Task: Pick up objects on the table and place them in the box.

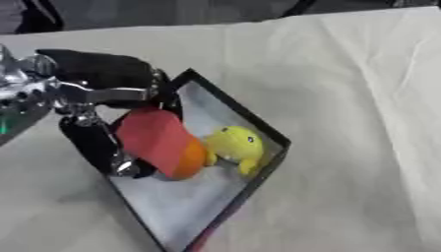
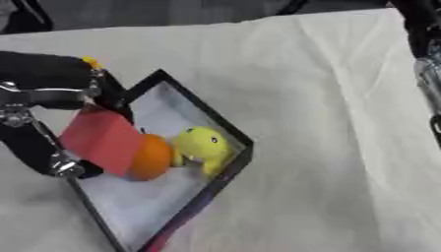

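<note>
My left hand (image 1: 90,93) reaches in from the left and is shut on a red block (image 1: 153,133), fingers over its top and thumb under its left side. The block hangs tilted over the left part of the box (image 1: 251,121), a shallow black-rimmed tray with a white floor, set askew on the cloth. An orange round thing (image 2: 152,157) lies in the box against the block's lower end. A yellow soft toy (image 1: 234,145) lies beside it by the box's right rim. My right arm (image 2: 426,64) shows only as a black and silver strip at the right edge.
A pale cloth (image 1: 344,98) with a few creases covers the table. Dark shapes stand beyond the far edge (image 1: 172,12). The lower half of the box floor (image 1: 185,202) is bare white.
</note>
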Tool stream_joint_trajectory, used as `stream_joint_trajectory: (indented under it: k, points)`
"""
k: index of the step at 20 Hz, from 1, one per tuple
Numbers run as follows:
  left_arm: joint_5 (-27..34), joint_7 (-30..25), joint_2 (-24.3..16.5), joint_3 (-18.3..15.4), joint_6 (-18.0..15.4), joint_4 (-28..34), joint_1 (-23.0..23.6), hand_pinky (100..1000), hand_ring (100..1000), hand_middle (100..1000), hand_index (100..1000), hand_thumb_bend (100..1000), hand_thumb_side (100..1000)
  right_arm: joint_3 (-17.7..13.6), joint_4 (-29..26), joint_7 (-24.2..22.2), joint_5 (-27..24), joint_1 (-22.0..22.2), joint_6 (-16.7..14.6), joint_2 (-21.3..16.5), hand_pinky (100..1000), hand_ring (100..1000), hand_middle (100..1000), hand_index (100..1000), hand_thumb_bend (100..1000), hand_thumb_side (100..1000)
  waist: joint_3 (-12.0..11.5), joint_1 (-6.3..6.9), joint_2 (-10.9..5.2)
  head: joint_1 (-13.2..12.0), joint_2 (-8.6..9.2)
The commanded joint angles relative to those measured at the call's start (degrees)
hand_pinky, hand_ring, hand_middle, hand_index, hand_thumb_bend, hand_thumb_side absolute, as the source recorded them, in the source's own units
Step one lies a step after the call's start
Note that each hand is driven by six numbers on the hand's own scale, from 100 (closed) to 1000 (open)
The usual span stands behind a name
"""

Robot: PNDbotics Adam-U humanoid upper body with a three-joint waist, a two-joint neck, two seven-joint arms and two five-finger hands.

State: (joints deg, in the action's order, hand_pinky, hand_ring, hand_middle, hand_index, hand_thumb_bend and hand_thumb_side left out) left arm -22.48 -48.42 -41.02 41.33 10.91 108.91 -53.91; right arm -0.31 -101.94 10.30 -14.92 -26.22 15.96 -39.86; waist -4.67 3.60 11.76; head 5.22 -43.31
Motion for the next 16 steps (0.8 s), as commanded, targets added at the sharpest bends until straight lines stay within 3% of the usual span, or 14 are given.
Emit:
stream_joint_trajectory:
  k: [1, 3, 6, 9, 12, 16]
  points:
    - [-2.59, -0.37, 2.17, 0.75, -1.7, -2.41, -0.21, 716, 653, 585, 688, 293, 230, -0.44, -0.7, -0.14, -0.23, -0.84, -0.04, -0.86, 923, 748, 734, 827, 100, 695, 0.17, -0.37, -1.98, -0.19, -0.19]
    - [-3.49, -0.26, 3.25, 1.04, -2.39, -3.53, 0.18, 755, 702, 633, 731, 374, 338, -0.43, -0.72, -0.15, -0.27, -0.9, -0.05, -0.78, 923, 748, 734, 827, 100, 694, 0.3, -0.43, -1.99, -0.01, -0.31]
    - [-5.42, -0.11, 3.99, 0.99, -3.22, -4.35, 0.38, 836, 832, 794, 840, 478, 506, -0.47, -0.82, -0.16, -0.33, -0.97, -0.12, -0.71, 923, 748, 735, 828, 100, 691, 0.3, -0.49, -2.08, 0.4, -0.41]
    - [-6.55, -0.67, 3.64, 0.29, -3.77, -4.03, 0.8, 903, 900, 862, 884, 617, 654, -0.47, -0.9, -0.17, -0.39, -1.06, -0.16, -0.6, 922, 748, 734, 827, 100, 690, 0.24, -0.53, -2.21, 0.97, -0.56]
    - [-6.55, -1.34, 2.61, -0.84, -3.81, -2.42, 1.48, 922, 920, 881, 902, 725, 712, -0.44, -0.89, -0.13, -0.39, -1.08, -0.13, -0.53, 922, 747, 734, 826, 100, 689, 0.17, -0.51, -2.35, 1.11, -0.78]
    - [-5.84, -1.93, 1.1, -3.97, -3.55, 1.52, 2.84, 917, 918, 876, 899, 786, 649, -0.41, -0.88, -0.05, -0.42, -1.05, -0.08, -0.39, 921, 747, 733, 826, 100, 689, -0.03, -0.47, -2.64, 1.18, -0.81]
